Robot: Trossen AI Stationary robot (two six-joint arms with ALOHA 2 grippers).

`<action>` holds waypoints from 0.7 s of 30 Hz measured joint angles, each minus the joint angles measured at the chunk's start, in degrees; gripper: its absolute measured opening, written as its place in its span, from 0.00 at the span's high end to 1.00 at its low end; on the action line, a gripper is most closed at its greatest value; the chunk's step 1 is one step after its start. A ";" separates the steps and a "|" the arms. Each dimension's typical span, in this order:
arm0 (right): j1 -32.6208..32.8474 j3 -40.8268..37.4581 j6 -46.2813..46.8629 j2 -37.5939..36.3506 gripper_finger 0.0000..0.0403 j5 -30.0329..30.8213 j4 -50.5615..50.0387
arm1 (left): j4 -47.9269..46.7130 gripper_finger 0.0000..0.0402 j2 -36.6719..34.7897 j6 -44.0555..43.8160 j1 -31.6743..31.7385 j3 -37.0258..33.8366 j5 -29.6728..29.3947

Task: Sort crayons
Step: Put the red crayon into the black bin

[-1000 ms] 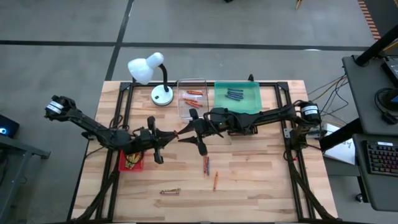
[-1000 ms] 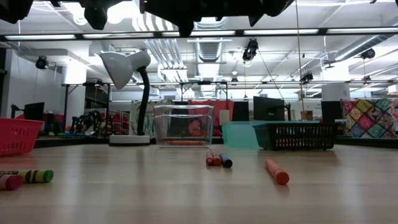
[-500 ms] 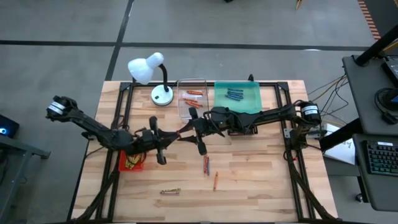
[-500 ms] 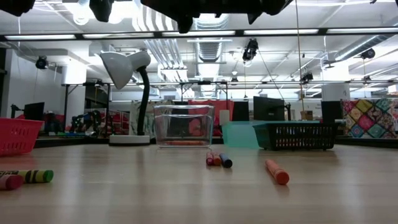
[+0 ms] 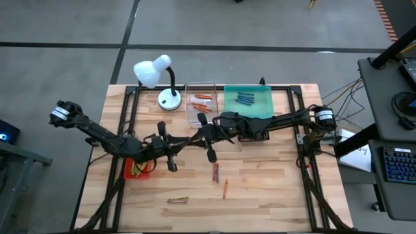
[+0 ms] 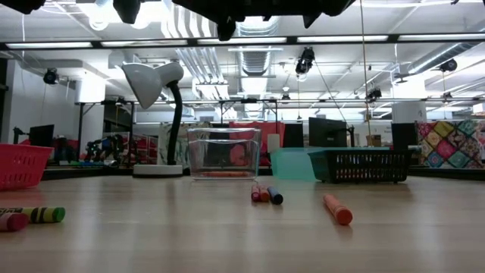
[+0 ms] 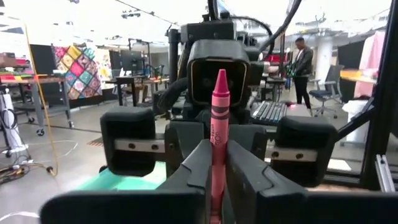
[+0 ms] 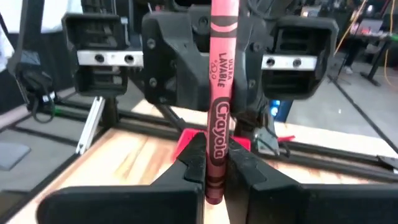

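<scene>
While both grippers meet above the table (image 5: 273, 188), one red crayon (image 8: 217, 99) sits clamped between the left fingers (image 7: 186, 174) and also the right fingers (image 8: 193, 165). Below them, six loose crayons (image 5: 216, 173) lie on the table.

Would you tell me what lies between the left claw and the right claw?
A pink-red crayon bridges them, gripped by both the left claw and the right claw; both wrist views show it.

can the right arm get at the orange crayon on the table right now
Probably not yet: right gripper and left gripper are both shut on a red crayon midair. The orange crayon lies unobstructed.
</scene>
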 joint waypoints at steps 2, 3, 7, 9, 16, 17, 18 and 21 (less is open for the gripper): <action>-0.02 0.91 -0.32 -0.13 0.96 0.10 -3.01 | -1.96 0.92 -0.96 -0.08 0.02 0.00 -0.08; -0.11 1.52 -0.63 -0.16 0.96 0.05 -5.31 | -2.69 0.89 -1.51 -0.10 0.00 0.06 -0.21; -1.15 6.09 -3.07 -0.14 0.96 -0.05 -17.68 | -8.25 0.76 -3.87 0.09 0.17 0.49 -0.23; -2.01 8.82 -4.26 -0.16 0.96 0.95 -24.51 | -10.40 0.70 -5.21 0.07 0.27 0.52 -0.64; -6.01 16.94 -10.21 -0.25 0.97 10.70 -62.76 | -18.28 0.60 -10.85 0.33 0.28 0.38 -5.78; -6.75 17.09 -10.68 -0.34 0.97 11.39 -68.61 | -19.46 0.60 -11.67 0.33 0.31 0.39 -5.84; -7.44 17.06 -10.70 -0.36 0.97 12.92 -74.71 | -20.57 0.60 -12.47 0.31 0.31 0.38 -5.85; -8.86 15.00 -7.28 -0.36 0.97 21.77 -88.21 | -23.05 0.60 -14.69 0.30 0.31 0.37 -5.88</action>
